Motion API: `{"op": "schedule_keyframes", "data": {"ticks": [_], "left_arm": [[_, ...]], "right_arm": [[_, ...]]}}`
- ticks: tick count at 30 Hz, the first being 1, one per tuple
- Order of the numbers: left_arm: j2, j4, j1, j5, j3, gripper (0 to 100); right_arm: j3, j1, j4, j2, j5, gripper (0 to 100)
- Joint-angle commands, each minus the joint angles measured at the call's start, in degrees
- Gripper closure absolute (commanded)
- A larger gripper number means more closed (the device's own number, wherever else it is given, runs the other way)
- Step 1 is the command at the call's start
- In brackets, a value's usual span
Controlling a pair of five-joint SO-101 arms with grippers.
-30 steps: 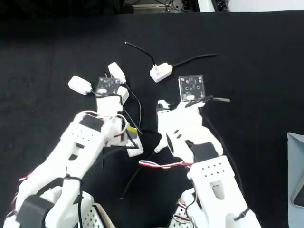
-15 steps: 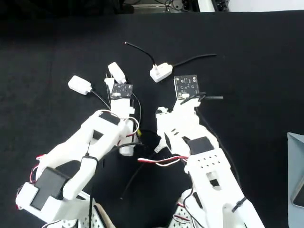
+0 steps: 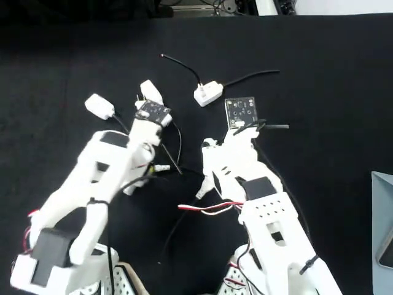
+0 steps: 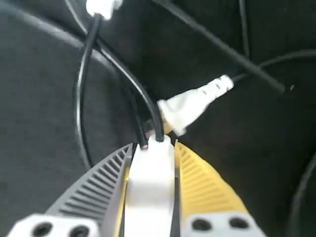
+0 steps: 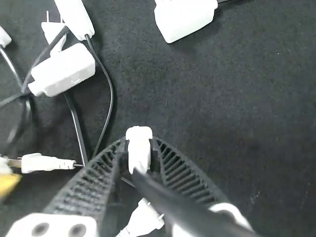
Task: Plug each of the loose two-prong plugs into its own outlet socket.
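My left gripper [image 4: 153, 143] is shut on a white corded block [image 4: 150, 182]; two black cords leave the block's front. Just past its tips lies a small white plug [image 4: 197, 98] on the black mat. My right gripper [image 5: 138, 144] is shut on a small white plug head [image 5: 138, 150]. Ahead of it sit a white socket block [image 5: 185, 17], a second corded white block [image 5: 63, 69] and a white plug with bare prongs [image 5: 74, 17]. In the high view the right arm [image 3: 236, 163] stands just short of the socket block [image 3: 207, 93].
Black cords [image 3: 175, 144] loop over the mat between the arms. Another white block [image 3: 99, 106] lies at the far left, and a loose plug [image 3: 161, 167] beside the left arm [image 3: 113, 166]. A grey box edge [image 3: 384, 215] shows at the right.
The left arm has swung left, its wrist tipping toward the far-left block, which shifted slightly. The right arm edged down a second ago and has since kept still.
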Motion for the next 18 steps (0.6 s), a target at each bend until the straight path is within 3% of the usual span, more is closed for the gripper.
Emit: {"op": "schedule_keyframes", "data": {"ticks": [1, 3, 6, 13, 18], "left_arm": [[-5.5, 1.1, -4.4, -21.5, -2.9, 94], [-6.5, 2.4, -5.1, -23.9, -2.0, 84], [-8.7, 2.5, -6.6, -18.2, -1.6, 75], [-17.5, 5.4, -8.3, -16.6, -1.6, 74], [-23.8, 5.3, -14.0, -16.3, -0.7, 74]], "right_arm": [[-3.6, 0.8, -1.3, 0.1, -0.5, 98.5], [-3.6, 0.8, -1.3, 0.1, -0.5, 98.5], [-3.6, 0.8, -1.3, 0.1, -0.5, 98.5], [-3.5, 0.8, -1.3, 0.2, -0.5, 98.5], [-3.5, 0.8, -1.3, 0.3, -0.5, 98.5]]}}
